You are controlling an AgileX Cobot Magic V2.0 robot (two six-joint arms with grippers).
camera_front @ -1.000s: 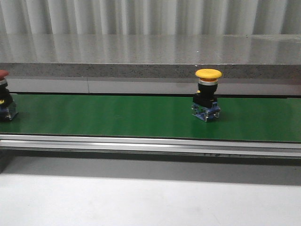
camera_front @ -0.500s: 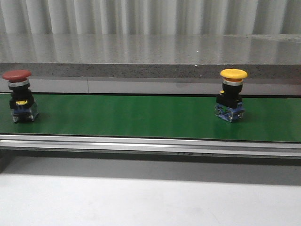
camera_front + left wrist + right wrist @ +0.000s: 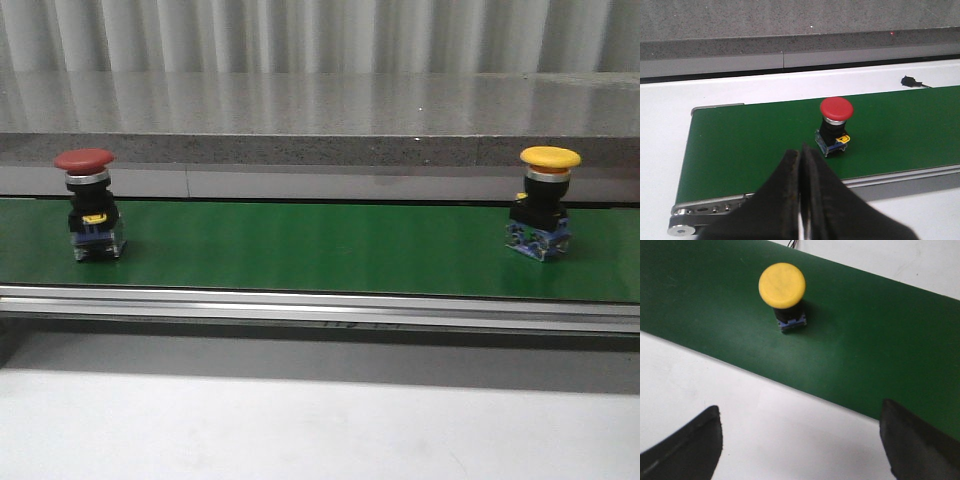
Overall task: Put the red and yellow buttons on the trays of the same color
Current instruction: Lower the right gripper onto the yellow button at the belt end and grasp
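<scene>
No readable brand, label or writing on anything; a small yellow tag on the red button's body is too small to read.

My left gripper [image 3: 801, 200]: black fingers [image 3: 782, 192] pressed together, clenched on nothing, touching nothing. It hangs over the near edge of the green belt [image 3: 755, 145]. The red button [image 3: 835, 125] stands upright on the belt, apart from the fingertips, at about 1 o'clock from them in the left wrist view.

My right gripper [image 3: 800, 440]: fingers [image 3: 690, 442] spread wide, released, holding nothing, touching nothing. They sit over the white table [image 3: 780, 430] beside the belt. The yellow button [image 3: 783, 292] stands upright on the green belt, well apart from both fingers, at about 12 o'clock from the gap between them in the right wrist view.

Front view: red button [image 3: 88, 205] near the belt's left end, at 9 o'clock; yellow button [image 3: 545, 205] near the right end, at 3 o'clock. Well apart from each other. Grey speckled ledge [image 3: 320, 115] runs behind the belt. Neither gripper shows in the front view.
</scene>
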